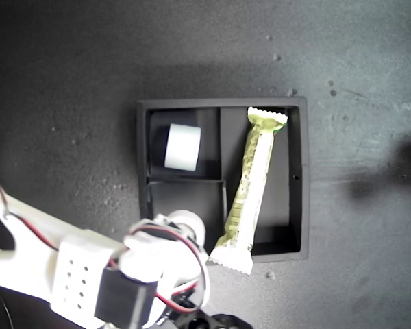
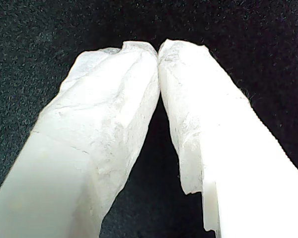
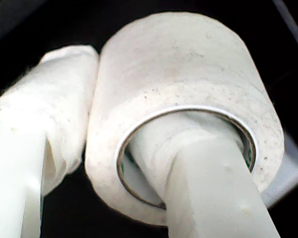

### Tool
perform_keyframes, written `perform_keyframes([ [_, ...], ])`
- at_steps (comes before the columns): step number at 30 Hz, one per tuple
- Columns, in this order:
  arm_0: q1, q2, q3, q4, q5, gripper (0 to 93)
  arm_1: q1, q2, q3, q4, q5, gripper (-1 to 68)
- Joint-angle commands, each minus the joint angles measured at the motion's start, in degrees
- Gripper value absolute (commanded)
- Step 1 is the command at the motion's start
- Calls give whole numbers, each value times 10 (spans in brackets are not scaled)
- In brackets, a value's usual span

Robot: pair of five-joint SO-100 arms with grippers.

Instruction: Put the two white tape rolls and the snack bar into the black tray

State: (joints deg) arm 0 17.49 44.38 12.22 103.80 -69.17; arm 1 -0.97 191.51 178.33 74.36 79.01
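Right up against the second wrist camera, the smaller tape roll (image 3: 184, 99) is pinched through its wall, one finger (image 3: 208, 163) inside the hollow core, the other outside: the second gripper (image 1: 181, 223) has it over the black tray (image 1: 298, 103), at the small compartment toward the exterior view's lower left. In the upper small compartment stands the wider tape roll (image 1: 182, 147). Snack bar (image 1: 250, 185) lies in the long compartment, its lower end over the wall. First gripper (image 2: 159, 49): tips pressed together on nothing, above dark surface.
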Motion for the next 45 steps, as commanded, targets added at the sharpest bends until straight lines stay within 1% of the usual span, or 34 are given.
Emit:
perform_keyframes([
  [1, -4, -2, -55, 13, -3, 1, 0, 4, 7, 2, 4, -5],
  [18, -14, 69, 69, 13, -25, 2, -2, 4, 7, 0, 4, -5],
  [22, -14, 71, 72, 13, -25, 81, -3, 4, 7, 0, 4, -5],
  [25, -14, 76, 75, 13, -25, 113, -4, 4, 7, -1, 4, -5],
  [33, -18, 107, 109, 13, -26, 123, -4, 4, 7, -2, 4, -4],
  [37, -26, 245, 253, 13, -38, 93, 2, 4, 7, 8, 18, 0],
  [41, -54, 458, 484, 0, -61, 42, 5, 4, 7, 24, 39, 51],
  [43, -74, 585, 633, -41, -69, 18, 6, -1, 7, 25, 47, 54],
  [45, -94, 731, 802, -105, -75, 3, 8, -2, 7, 25, 47, 60],
])
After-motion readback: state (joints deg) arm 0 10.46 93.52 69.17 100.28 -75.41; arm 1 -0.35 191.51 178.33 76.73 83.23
